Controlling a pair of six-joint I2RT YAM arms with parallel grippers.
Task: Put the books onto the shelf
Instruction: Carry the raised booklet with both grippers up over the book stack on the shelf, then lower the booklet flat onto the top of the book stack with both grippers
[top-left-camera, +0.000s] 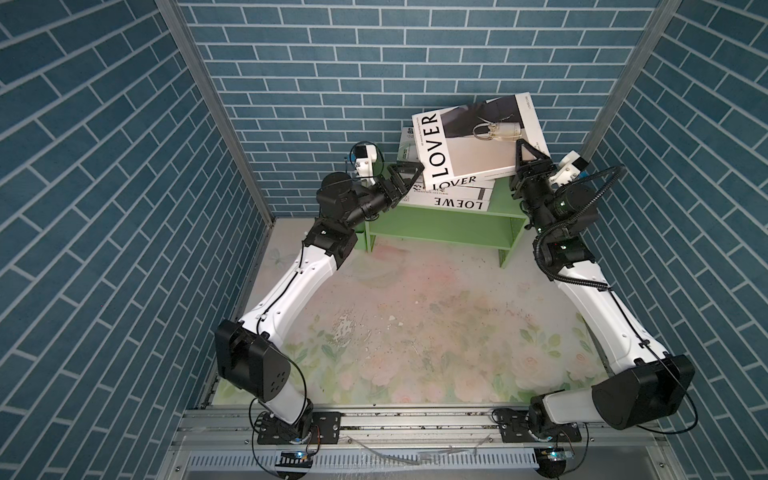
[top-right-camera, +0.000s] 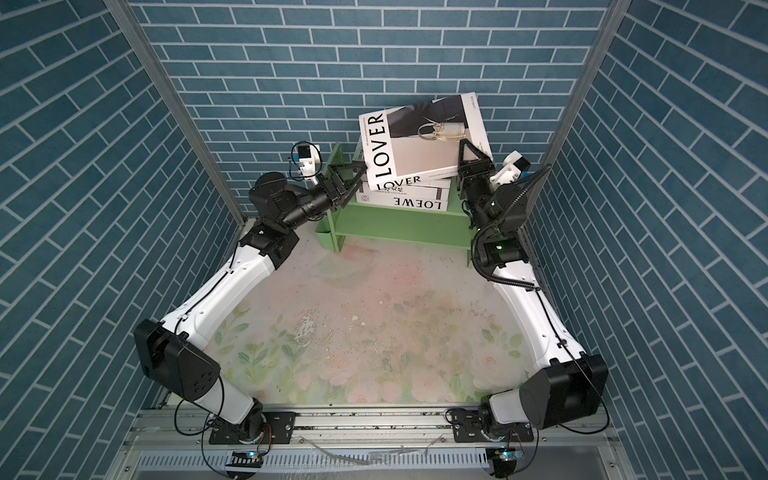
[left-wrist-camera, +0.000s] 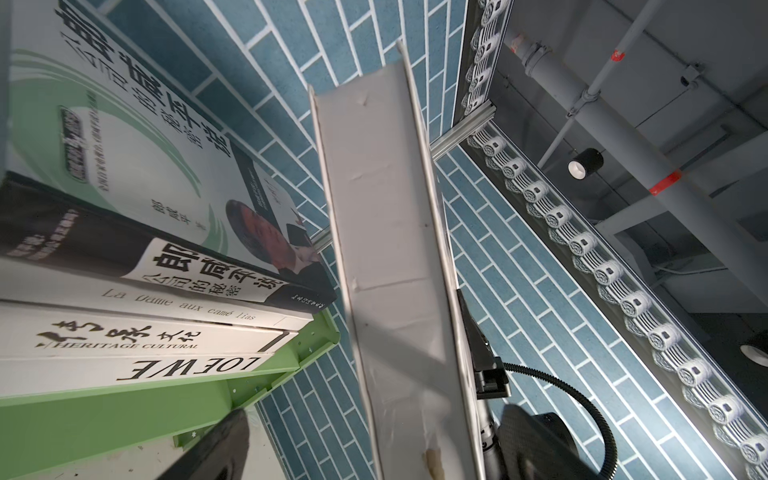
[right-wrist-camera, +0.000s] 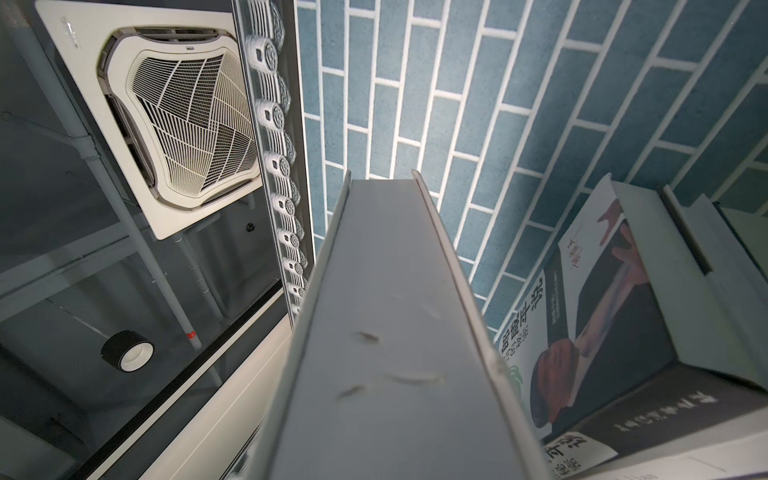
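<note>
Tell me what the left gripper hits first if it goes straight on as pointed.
Most likely the near corner of the tilted LOVER book, just ahead of the open left gripper; depth is unclear.

The shelf (top-left-camera: 436, 230) is light green, LOVER book (top-left-camera: 469, 153) white with black lettering, tabletop (top-left-camera: 415, 299) apparently faded floral.

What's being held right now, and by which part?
The right gripper holds the tilted LOVER book by its front right corner; the left gripper is open.
</note>
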